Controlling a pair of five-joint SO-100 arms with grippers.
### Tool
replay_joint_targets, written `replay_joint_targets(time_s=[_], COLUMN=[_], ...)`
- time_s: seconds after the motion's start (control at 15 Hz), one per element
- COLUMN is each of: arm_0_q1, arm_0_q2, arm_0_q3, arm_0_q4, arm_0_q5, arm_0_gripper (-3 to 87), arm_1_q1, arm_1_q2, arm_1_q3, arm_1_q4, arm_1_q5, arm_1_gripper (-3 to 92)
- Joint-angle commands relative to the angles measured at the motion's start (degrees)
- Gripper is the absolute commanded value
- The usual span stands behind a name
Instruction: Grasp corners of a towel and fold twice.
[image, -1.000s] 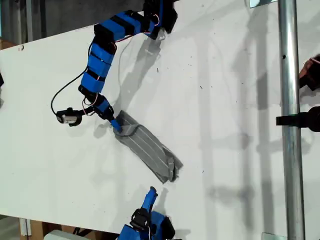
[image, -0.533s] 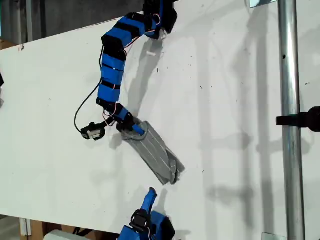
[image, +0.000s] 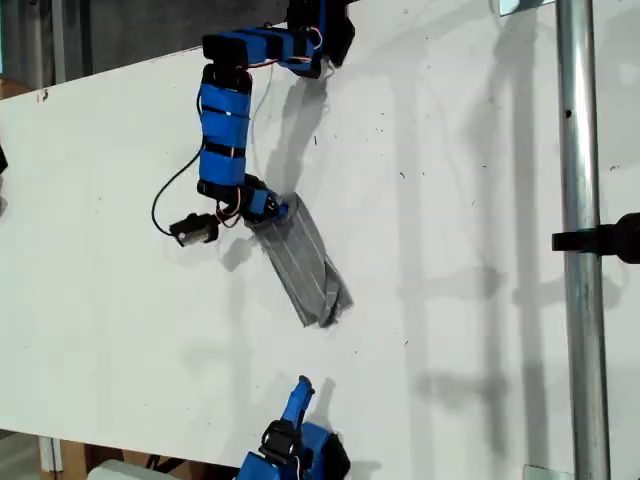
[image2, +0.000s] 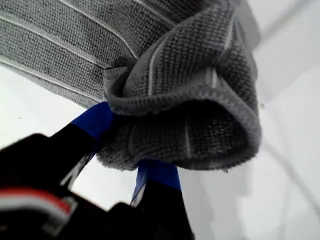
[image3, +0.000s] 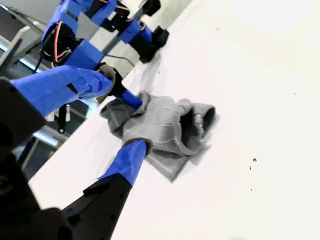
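The grey striped towel (image: 305, 265) lies bunched into a narrow slanted bundle on the white table (image: 460, 150), near the middle of the exterior view. My first gripper (image: 272, 210) is shut on its upper end, where the cloth (image2: 175, 65) curls in a thick roll over the blue fingertips (image2: 92, 121). No single corner can be told apart in the bunch. My second gripper (image: 302, 386) stands at the exterior view's bottom edge, apart from the towel's lower end. Its blue fingers (image3: 131, 159) are spread open with nothing between them, and the towel (image3: 167, 125) lies beyond.
A metal pole (image: 578, 240) with a black clamp (image: 605, 240) runs down the exterior view's right side. A black cable (image: 165, 195) and a small black camera unit (image: 194, 230) hang beside the first arm.
My first gripper has pulled the towel's upper end up and toward the exterior view's right. The bundle has swung steeper and shifted up the table. The second arm has not moved.
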Motion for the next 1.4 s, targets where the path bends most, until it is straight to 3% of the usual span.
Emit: replay_joint_targets(time_s=[0.0,0.07,0.33,0.6,0.67,0.8,1.0,1.07,1.2,1.33], arm_0_q1=[-0.09,-0.18,0.0,0.18,0.18,0.18,0.09,0.09,0.35,0.09], arm_0_q2=[0.09,0.09,0.09,0.09,0.09,0.18,0.18,0.18,0.97,3.43], arm_0_q3=[-0.7,-0.7,-0.26,-0.26,-0.26,-0.18,0.44,0.44,0.7,2.46], arm_0_q4=[-0.35,-0.53,-1.41,-1.85,-1.85,-1.93,-2.55,-2.55,-2.99,-4.04], arm_0_q5=[-0.26,-0.09,-0.35,-0.44,-0.35,-0.35,-0.09,-0.09,0.35,1.32], arm_0_gripper=[21.8,21.8,21.6,21.4,21.4,21.4,21.2,21.1,20.0,17.7], arm_1_q1=[2.81,1.49,-13.8,-17.84,-17.93,-17.84,-15.12,-13.27,-10.63,-8.17], arm_1_q2=[21.18,24.26,17.93,10.63,8.96,8.53,20.04,22.85,29.44,38.76], arm_1_q3=[16.0,18.02,-4.04,-9.67,-9.4,-8.96,1.93,4.31,8.88,13.36], arm_1_q4=[3.25,5.98,-1.58,-16.52,-20.74,-26.81,-53.26,-57.48,-53.96,-36.65], arm_1_q5=[11.95,16.7,12.22,12.74,11.95,11.69,5.1,5.1,5.54,7.03], arm_1_gripper=[-0.1,-0.1,-0.1,-0.1,2.7,37.6,40.4,37.7,20.2,12.0])
